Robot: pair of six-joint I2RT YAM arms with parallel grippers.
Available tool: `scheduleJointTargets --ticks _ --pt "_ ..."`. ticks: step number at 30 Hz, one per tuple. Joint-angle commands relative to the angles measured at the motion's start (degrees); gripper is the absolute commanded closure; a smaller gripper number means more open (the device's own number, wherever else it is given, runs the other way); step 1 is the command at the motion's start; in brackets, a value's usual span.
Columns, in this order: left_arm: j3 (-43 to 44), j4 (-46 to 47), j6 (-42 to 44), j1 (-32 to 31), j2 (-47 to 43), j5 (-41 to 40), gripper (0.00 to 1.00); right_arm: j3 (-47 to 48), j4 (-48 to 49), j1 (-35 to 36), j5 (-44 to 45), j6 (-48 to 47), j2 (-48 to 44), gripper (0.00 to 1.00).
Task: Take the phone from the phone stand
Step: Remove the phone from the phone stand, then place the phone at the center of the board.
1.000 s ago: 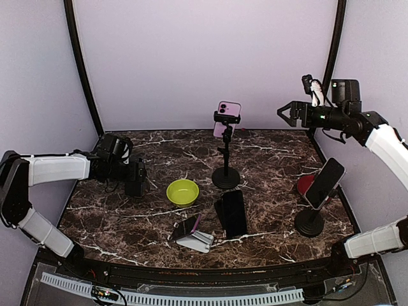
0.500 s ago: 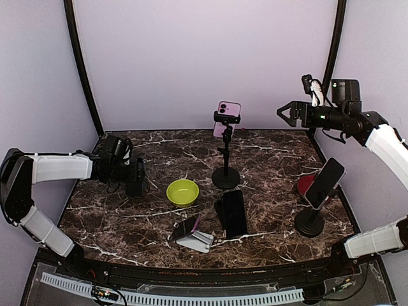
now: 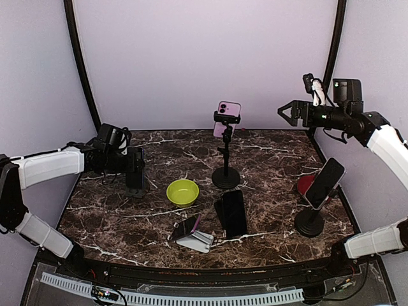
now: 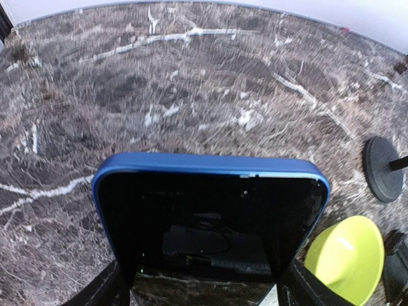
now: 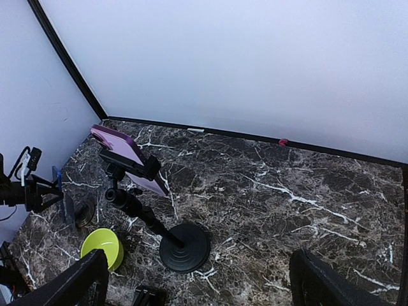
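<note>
A dark-screened phone in a blue case [image 4: 210, 217] fills the left wrist view. My left gripper [image 4: 204, 290] is shut on it, one finger against each long side. From above, the phone [image 3: 135, 167] stands upright in the left gripper [image 3: 132, 171] at the table's left, just above a small stand base [image 5: 83, 213]. I cannot tell whether phone and stand still touch. My right gripper [image 3: 285, 115] hangs open high at the back right, with nothing between its fingers [image 5: 80, 280].
A pink phone [image 3: 227, 118] sits clamped on a tall black stand [image 3: 225, 177] at centre back. A yellow-green bowl [image 3: 182, 192] lies right of the held phone. A black phone [image 3: 233, 212] leans on a black stand, another [image 3: 187, 227] leans on a white stand, and a third [image 3: 324, 183] on a right stand.
The left gripper has closed on the blue-cased phone and raised it a little. The left forearm has risen with it. The right arm has not moved.
</note>
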Motion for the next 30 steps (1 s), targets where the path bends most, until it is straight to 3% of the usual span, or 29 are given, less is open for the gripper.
scheduleJointTargets --ticks 1,12,20,30 --pt "6.45 -4.92 0.77 -0.18 -3.61 0.18 0.44 0.51 2.1 0.35 -0.7 -0.39 -1.51 0.01" --pt "19.25 -20.73 5.29 1.72 -3.28 -4.94 0.45 0.49 1.89 0.34 -0.88 -0.54 -2.27 0.01" --pt "17.44 -22.65 7.43 11.56 -2.94 0.34 0.45 -0.07 1.71 0.39 -0.53 -0.72 -3.55 0.01" --pt "11.52 -19.78 9.28 17.76 3.01 -0.1 0.46 -0.82 2.44 0.41 -1.41 0.02 -3.76 0.01"
